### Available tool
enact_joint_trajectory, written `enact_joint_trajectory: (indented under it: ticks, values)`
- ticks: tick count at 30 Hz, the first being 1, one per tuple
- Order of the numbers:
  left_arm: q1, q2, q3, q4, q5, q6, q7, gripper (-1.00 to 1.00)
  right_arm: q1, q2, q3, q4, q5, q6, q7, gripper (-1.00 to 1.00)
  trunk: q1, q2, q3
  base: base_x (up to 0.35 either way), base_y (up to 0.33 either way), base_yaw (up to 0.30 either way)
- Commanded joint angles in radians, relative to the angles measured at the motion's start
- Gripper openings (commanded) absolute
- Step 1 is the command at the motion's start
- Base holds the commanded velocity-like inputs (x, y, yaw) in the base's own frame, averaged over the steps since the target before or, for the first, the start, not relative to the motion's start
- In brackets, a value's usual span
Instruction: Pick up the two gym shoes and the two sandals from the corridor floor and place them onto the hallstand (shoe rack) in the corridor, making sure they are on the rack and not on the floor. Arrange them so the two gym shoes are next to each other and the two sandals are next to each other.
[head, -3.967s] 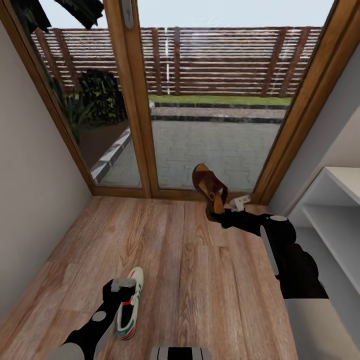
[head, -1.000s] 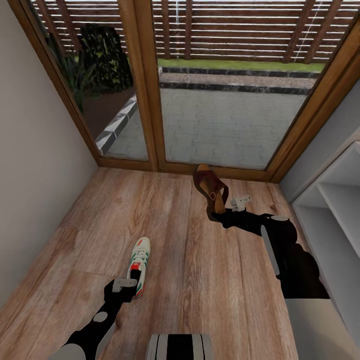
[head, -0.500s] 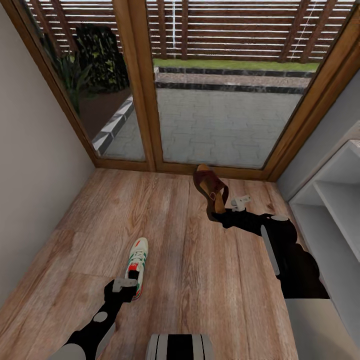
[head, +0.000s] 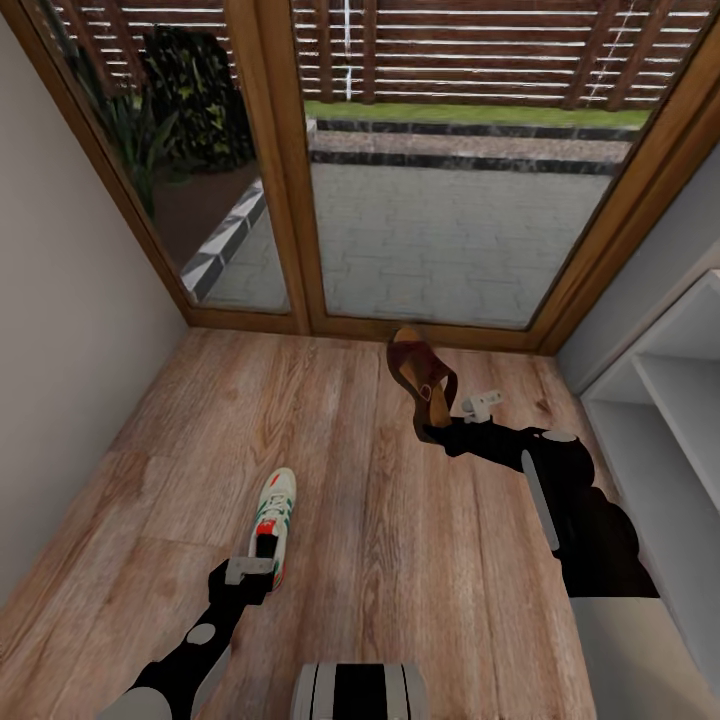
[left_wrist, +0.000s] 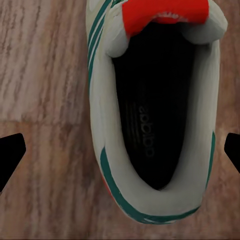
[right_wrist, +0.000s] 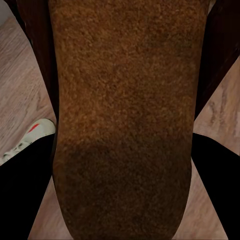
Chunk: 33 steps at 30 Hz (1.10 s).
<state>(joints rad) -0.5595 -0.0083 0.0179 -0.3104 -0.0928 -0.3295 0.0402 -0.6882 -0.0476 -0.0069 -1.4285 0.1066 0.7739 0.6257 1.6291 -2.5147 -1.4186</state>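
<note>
Your right claw (head: 437, 428) grips a sandal (head: 418, 372) aloft; your left claw (head: 252, 577), spread wide, straddles a gym shoe (head: 271, 522). Descend and clench next.

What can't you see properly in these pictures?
- Heel of the white lace-up sneaker with green stripes: head view, behind the left claw.
- Strap side of the dark reddish-brown leather sandal: right wrist view, cut off by the edge.
- Pale-grey open-tiered shoe rack: head view, cut off by the right edge.
- The sneaker's toe: left wrist view, cut off by the edge.
</note>
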Motion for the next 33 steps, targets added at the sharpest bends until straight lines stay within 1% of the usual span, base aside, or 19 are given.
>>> enact_joint_trajectory:
  ticks: [1, 2, 5, 14, 20, 29, 33]
  values:
    - [-0.001, 0.000, 0.002, 0.001, -0.010, -0.003, 0.004, 1.00, -0.001, 0.000, -0.001, -0.001, 0.008, 0.003, 0.009, -1.00, 0.000, -0.001, -0.006, 0.000, 0.000, 0.060]
    - [-0.001, 0.000, 0.002, 0.001, -0.010, -0.003, 0.004, 1.00, -0.001, -0.001, -0.001, -0.001, 0.008, 0.003, 0.009, -1.00, 0.001, -0.001, -0.011, 0.000, 0.000, 0.061]
    - [-0.001, -0.001, 0.002, 0.001, -0.010, -0.003, 0.004, 1.00, -0.001, -0.001, -0.001, -0.001, 0.007, 0.003, 0.009, -1.00, 0.001, -0.001, -0.014, 0.000, 0.000, 0.043]
    - [-0.001, -0.001, 0.002, 0.001, -0.010, -0.003, 0.004, 1.00, -0.001, -0.001, -0.001, -0.001, 0.007, 0.002, 0.009, -1.00, 0.001, -0.001, -0.017, 0.000, 0.000, 0.012]
    - [-0.001, -0.001, 0.002, 0.001, -0.010, -0.003, 0.004, 1.00, -0.001, -0.001, -0.001, -0.001, 0.007, 0.002, 0.009, -1.00, 0.003, -0.002, -0.043, 0.000, 0.000, -0.016]
    - [-0.001, -0.001, 0.002, 0.001, -0.010, -0.003, 0.004, 1.00, -0.001, -0.001, -0.001, -0.001, 0.007, 0.002, 0.009, -1.00, 0.003, -0.002, -0.045, 0.000, 0.000, -0.025]
    - [-0.001, -0.001, 0.002, 0.001, -0.010, -0.003, 0.004, 1.00, -0.001, -0.001, -0.001, -0.001, 0.007, 0.002, 0.009, -1.00, 0.005, -0.003, -0.061, 0.000, 0.000, -0.001]
